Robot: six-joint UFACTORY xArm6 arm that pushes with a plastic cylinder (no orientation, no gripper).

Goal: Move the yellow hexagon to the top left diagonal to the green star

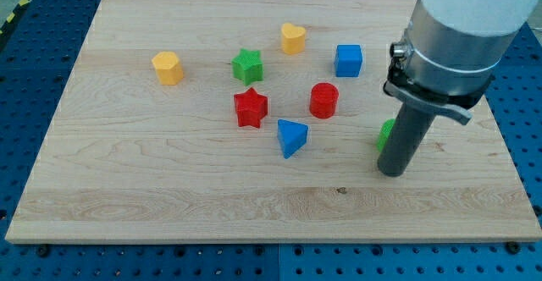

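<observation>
The yellow hexagon [168,68] lies at the view's left on the wooden board [127,179]. The green star [247,65] lies to its right, about level with it, with a gap between them. My tip [391,172] rests on the board at the view's right, far from both blocks. It stands just in front of a green block [385,133] that the rod mostly hides.
A yellow heart [293,38] lies above and right of the green star. A blue cube [348,60], a red cylinder [323,100], a red star [250,107] and a blue triangle [291,137] lie around the middle.
</observation>
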